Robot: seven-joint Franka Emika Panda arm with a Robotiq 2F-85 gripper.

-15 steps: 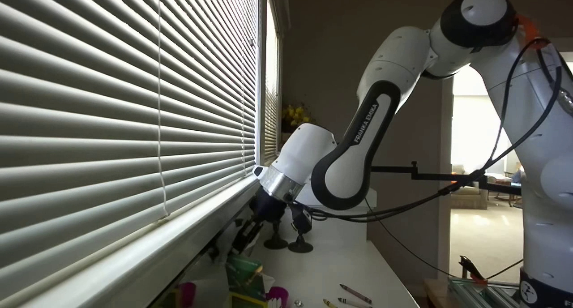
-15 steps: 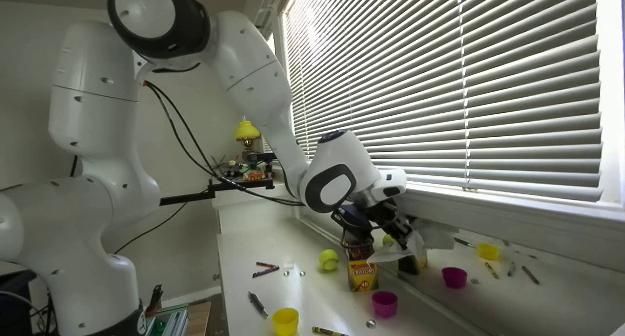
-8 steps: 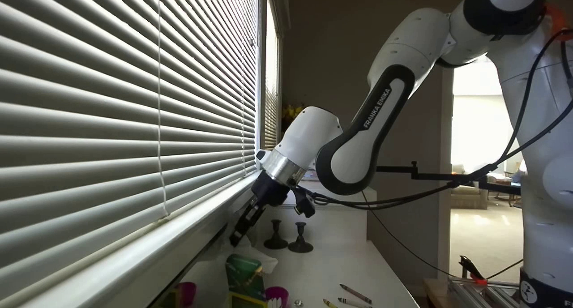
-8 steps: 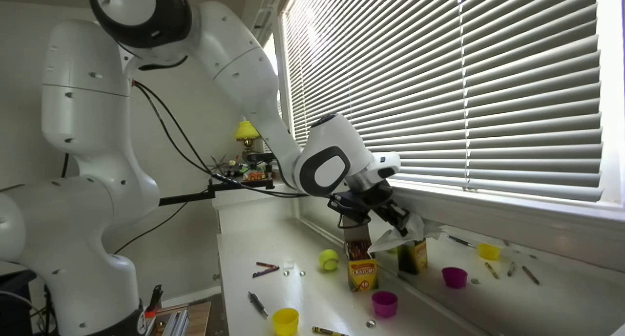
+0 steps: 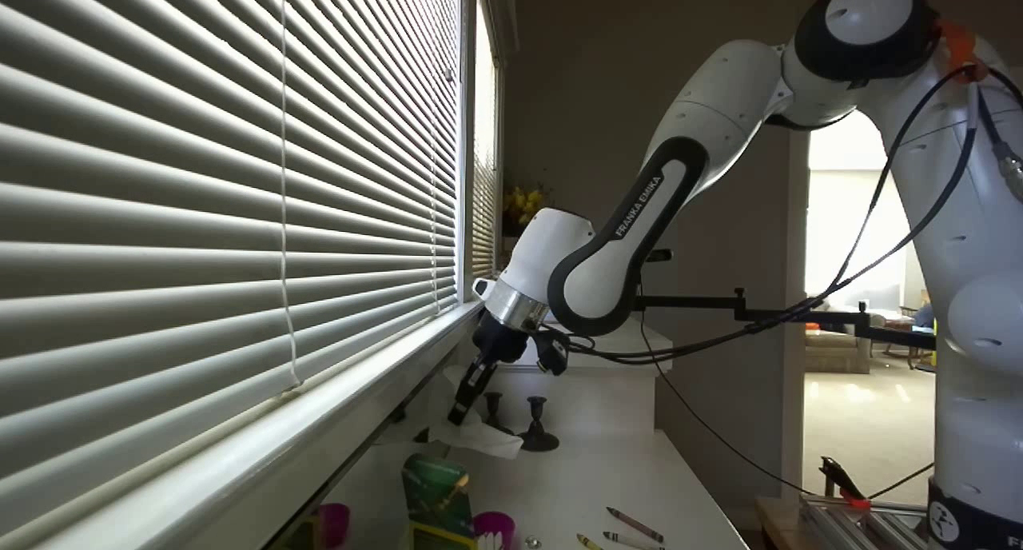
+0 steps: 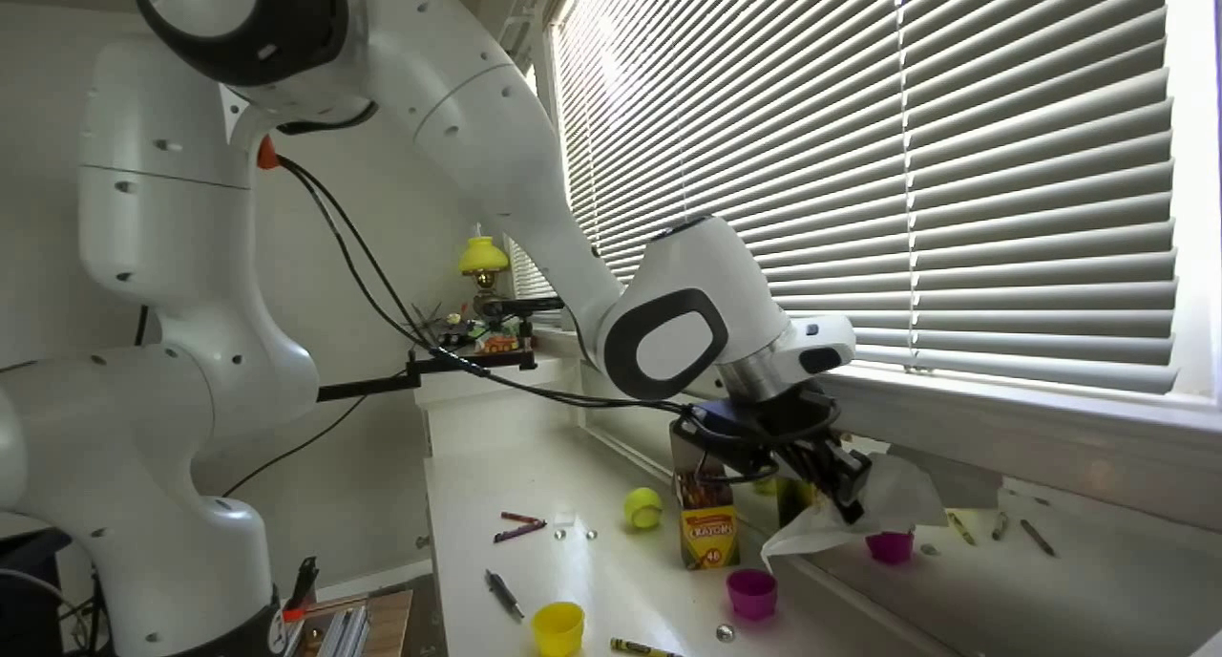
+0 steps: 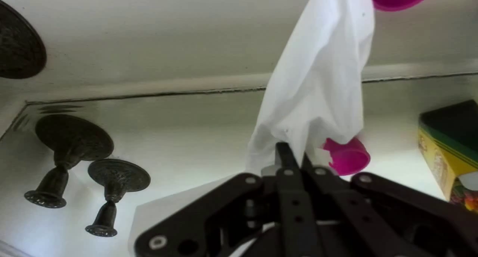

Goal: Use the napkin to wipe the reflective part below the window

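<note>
The white napkin (image 7: pixel 321 74) is pinched between the fingertips of my gripper (image 7: pixel 295 156) in the wrist view. It also hangs from my gripper (image 6: pixel 850 504) in an exterior view, with the napkin's loose edge (image 6: pixel 811 535) spreading low near the wall. The reflective part (image 6: pixel 1079 566) is the glossy band under the sill, mirroring cups and crayons. In the wrist view it fills the area below the dark seam (image 7: pixel 194 133). The napkin overlaps the band; I cannot tell whether it touches. The window (image 5: pixel 200 182) with white blinds is above.
A crayon box (image 6: pixel 709 538), pink cup (image 6: pixel 752 595), yellow cup (image 6: pixel 558 628) and tennis ball (image 6: pixel 643 508) stand on the white counter. Dark candlesticks (image 5: pixel 537 430) stand beyond my gripper. Loose crayons (image 5: pixel 635 524) lie in front. The window sill (image 5: pixel 320 402) juts out above the band.
My gripper rose slightly at first, then moved right in both exterior views, carrying the napkin. The napkin now covers more of the band's reflections. The counter objects have not moved.
</note>
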